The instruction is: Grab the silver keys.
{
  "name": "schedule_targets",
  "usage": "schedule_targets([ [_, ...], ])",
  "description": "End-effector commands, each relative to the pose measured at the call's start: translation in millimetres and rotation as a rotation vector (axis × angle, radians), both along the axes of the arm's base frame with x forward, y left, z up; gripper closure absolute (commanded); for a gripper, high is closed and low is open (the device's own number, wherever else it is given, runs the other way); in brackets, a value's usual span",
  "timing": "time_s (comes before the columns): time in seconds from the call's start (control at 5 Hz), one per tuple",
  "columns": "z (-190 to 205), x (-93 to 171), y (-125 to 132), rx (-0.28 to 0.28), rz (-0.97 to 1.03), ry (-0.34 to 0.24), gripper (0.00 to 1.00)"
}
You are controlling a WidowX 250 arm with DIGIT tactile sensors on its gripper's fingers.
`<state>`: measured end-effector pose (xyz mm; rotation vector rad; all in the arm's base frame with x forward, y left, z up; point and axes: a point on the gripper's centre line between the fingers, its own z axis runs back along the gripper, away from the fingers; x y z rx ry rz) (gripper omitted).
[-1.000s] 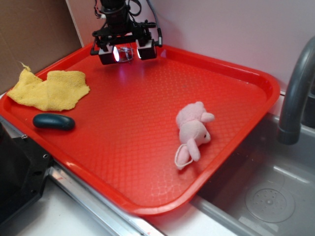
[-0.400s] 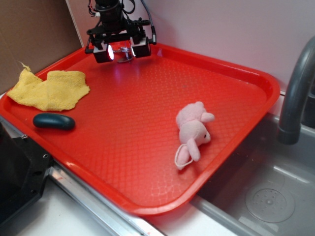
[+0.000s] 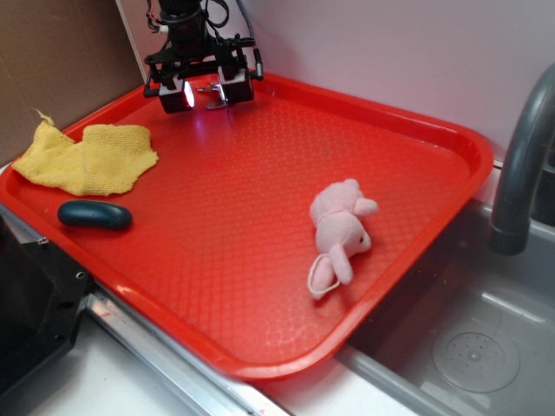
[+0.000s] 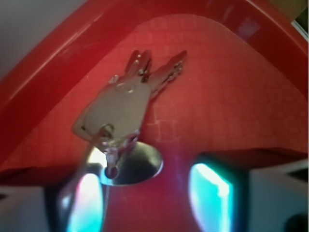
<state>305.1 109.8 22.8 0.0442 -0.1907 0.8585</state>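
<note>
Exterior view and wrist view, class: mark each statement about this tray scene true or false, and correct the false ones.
1. The silver keys hang at the tool, above the red tray. True.
2. The pink plush lies beside the yellow cloth. False: they are far apart, on opposite sides of the tray.
3. The dark teal oval object lies on the tray near the yellow cloth. True.
4. The tool is over the tray's near edge. False: it is at the far corner.
</note>
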Motion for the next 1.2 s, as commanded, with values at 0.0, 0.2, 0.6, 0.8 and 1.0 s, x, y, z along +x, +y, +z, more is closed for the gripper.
schedule_targets([
  [0.0,17,4,5,0.015,-0.002,-0.048,1.0],
  [0.2,18,3,4,0.011,-0.003,-0.049,1.0],
  [0.6,23,4,-1,-0.006,-0.022,-0.058,1.0],
  [0.8,29,4,-10,-0.049,-0.06,-0.078,1.0],
  [1.0,71,7,-52,-0.048,-0.237,-0.123,1.0],
])
